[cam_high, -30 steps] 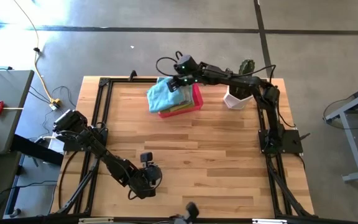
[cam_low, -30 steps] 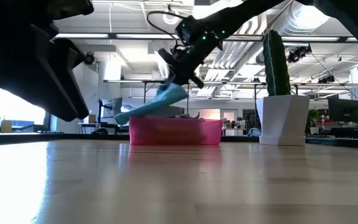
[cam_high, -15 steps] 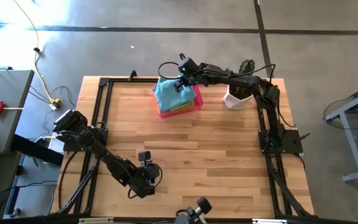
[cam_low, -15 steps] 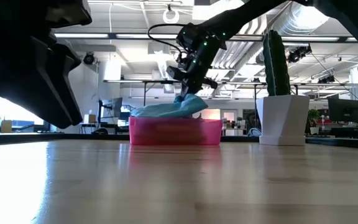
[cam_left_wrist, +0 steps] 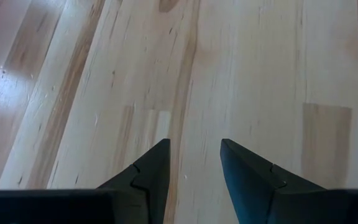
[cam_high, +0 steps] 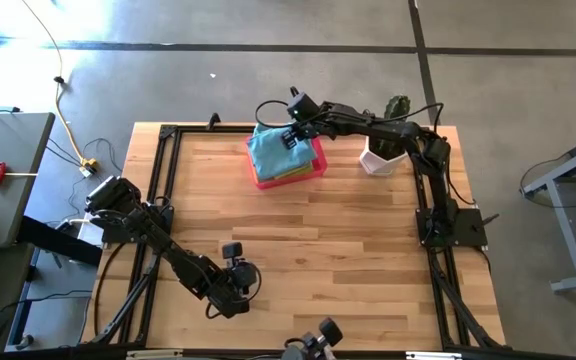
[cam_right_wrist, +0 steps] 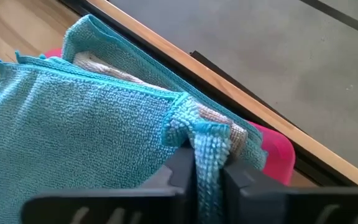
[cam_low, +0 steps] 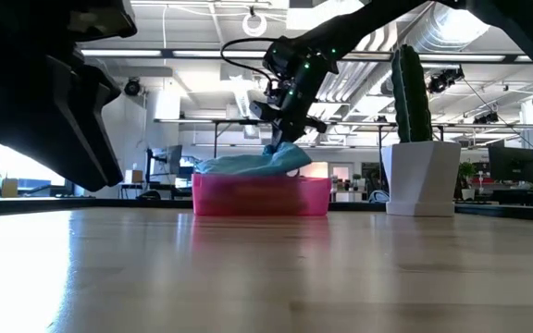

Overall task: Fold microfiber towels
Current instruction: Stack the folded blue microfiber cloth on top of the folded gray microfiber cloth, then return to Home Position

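Over the pink tray, right gripper pinches teal towel.

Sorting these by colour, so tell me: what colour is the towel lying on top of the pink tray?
Teal-blue towel, clearest in the right wrist view.

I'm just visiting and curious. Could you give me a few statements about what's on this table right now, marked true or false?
1. The right tool pinches a corner of the teal towel. True.
2. The teal towel lies flat on the bare wood. False: it sits atop the stack in the pink tray.
3. The left tool holds a towel. False: it is open over bare table.
4. A cactus in a white pot stands beside the tray. True.
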Motion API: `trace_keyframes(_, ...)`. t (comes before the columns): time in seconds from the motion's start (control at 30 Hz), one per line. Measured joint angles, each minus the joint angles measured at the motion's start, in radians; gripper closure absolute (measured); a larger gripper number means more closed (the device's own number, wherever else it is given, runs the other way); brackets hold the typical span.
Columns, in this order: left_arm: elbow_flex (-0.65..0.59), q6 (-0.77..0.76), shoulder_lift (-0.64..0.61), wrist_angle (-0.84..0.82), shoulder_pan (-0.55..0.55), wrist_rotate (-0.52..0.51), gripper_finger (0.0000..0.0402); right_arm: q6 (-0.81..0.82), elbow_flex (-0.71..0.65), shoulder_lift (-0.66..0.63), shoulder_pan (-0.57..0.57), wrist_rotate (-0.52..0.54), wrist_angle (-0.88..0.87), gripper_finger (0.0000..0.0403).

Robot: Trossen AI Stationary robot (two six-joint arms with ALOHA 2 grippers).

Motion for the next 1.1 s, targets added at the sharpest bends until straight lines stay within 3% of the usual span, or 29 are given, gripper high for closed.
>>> trace_keyframes(0.23, 0.0, 0.0, 0.0, 0.0, 0.0, 0.0, 0.0268, 0.024, 0.017, -0.001, 0.0, 0.003, -0.003, 0.0266)
trace_keyframes(0.37, 0.0, 0.0, 0.0, 0.0, 0.0, 0.0, 0.0268, -0.043, 0.09, -0.029, 0.003, 0.0, -0.058, 0.0231)
trace_keyframes(0.67, 0.018, 0.104, 0.0, 0.0, 0.034, -0.006, 0.0268, -0.237, 0.368, -0.054, 0.091, 0.077, -0.466, 0.0239)
trace_keyframes(0.8, 0.048, 0.143, -0.011, -0.034, 0.058, -0.072, 0.0268, -0.286, 0.422, -0.055, 0.16, 0.105, -0.629, 0.0253)
trace_keyframes(0.97, 0.082, 0.143, -0.065, -0.23, 0.065, -0.168, 0.0268, -0.293, 0.355, -0.097, 0.21, 0.166, -0.768, 0.0261)
trace_keyframes(1.1, 0.092, 0.136, -0.159, -0.355, 0.064, -0.182, 0.0268, -0.245, 0.165, -0.212, 0.211, 0.174, -0.743, 0.0261)
